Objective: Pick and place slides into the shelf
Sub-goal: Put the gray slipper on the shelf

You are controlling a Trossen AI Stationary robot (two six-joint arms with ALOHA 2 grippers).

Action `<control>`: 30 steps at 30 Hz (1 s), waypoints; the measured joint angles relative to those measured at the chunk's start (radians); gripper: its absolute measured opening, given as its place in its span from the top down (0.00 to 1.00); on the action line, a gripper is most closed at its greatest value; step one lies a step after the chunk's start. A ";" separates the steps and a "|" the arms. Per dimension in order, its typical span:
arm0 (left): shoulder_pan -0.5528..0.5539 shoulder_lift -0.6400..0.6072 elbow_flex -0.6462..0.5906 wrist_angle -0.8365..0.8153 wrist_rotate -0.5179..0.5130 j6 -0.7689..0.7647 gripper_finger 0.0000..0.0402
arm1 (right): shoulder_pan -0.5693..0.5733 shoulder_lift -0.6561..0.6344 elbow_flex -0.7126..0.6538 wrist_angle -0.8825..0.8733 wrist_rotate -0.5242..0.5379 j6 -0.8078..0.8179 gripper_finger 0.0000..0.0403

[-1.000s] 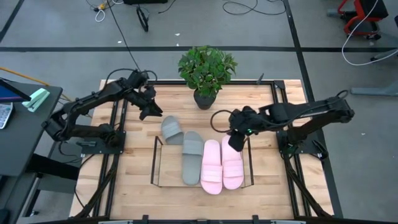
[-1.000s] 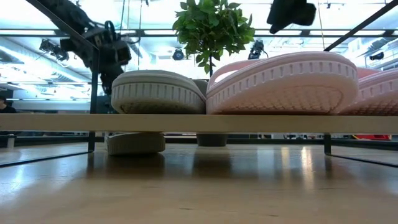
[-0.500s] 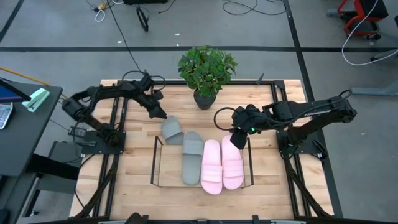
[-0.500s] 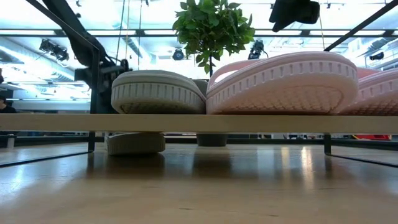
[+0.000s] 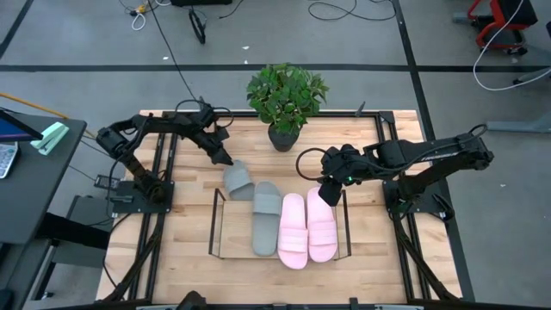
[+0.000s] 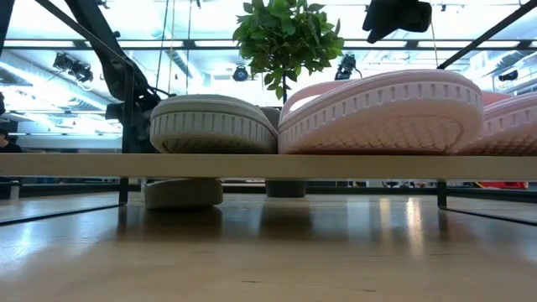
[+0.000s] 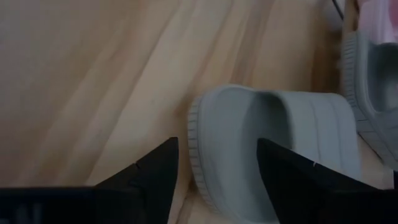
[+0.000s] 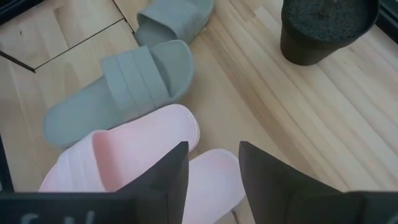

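Three slides, one grey (image 5: 266,217) and two pink (image 5: 306,227), lie on the shelf (image 5: 217,226); we see the second grey slide (image 5: 238,179) on the table (image 5: 185,258), just behind it. Left tool (image 5: 223,158) is about half open at that slide's end, grasping nothing; right tool (image 5: 326,191), parted and empty, hovers over the pink pair.

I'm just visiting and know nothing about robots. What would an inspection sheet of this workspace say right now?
Surface: light wood table, bare in front of the rack.
Job's things: shelf holds one grey slide and two pink slides; the other grey slide lies off the shelf behind it.
Clutter: potted plant at the table's back edge.
Grippers: left gripper open, at the loose grey slide's end, holding nothing; right gripper open above the pink slides' back ends, holding nothing.
Cables: loose cables on the floor behind the table.
Surroundings: grey floor; dark side desk to the left.
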 joint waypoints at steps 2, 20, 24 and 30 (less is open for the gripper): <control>0.000 0.000 0.000 -0.001 -0.007 -0.005 0.46 | 0.000 0.000 0.000 0.000 0.000 0.000 0.64; -0.048 0.000 0.000 0.001 -0.036 0.001 0.47 | 0.000 0.000 0.000 0.001 0.007 0.007 0.64; -0.058 0.000 0.000 0.001 -0.059 0.002 0.47 | 0.000 0.000 0.000 0.001 0.007 0.012 0.64; -0.075 0.000 0.000 0.009 -0.081 0.002 0.47 | 0.000 0.000 0.000 0.001 0.012 0.028 0.64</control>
